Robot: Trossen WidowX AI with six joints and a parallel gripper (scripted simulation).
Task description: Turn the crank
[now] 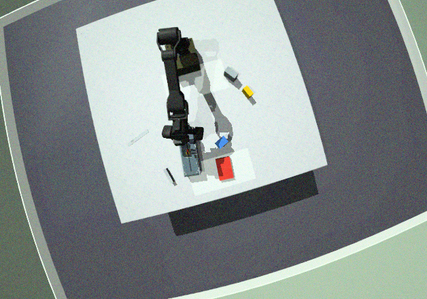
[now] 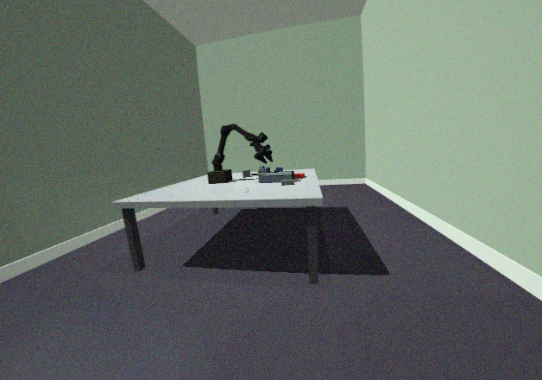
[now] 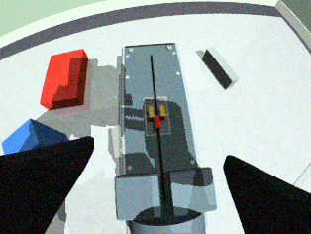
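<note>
The grey-blue machine [image 1: 190, 168] [image 2: 276, 178] [image 3: 138, 74] stands on the table with a long dark slot along its top. The slide's red pointer [image 3: 157, 122] lies off level with the two brass zero marks, the left mark [image 3: 151, 111] and the right mark [image 3: 162, 110]. It sits a little nearer the round housing [image 3: 168, 225] than they do. My gripper [image 2: 267, 161] [image 3: 159, 153] is open and empty, held above the machine with a fingertip out to each side of it. The crank and its handle are not visible in the wrist view; the arm covers that end in the top view.
A red block [image 1: 224, 168] [image 3: 61, 81] and a blue block [image 1: 221, 142] [image 3: 31, 141] lie beside the machine. A black-and-white piece [image 1: 170, 176] [image 3: 218, 67] lies on its other side. A grey block [image 1: 231, 73], a yellow block [image 1: 247, 91] and a pale strip [image 1: 139, 137] lie farther off.
</note>
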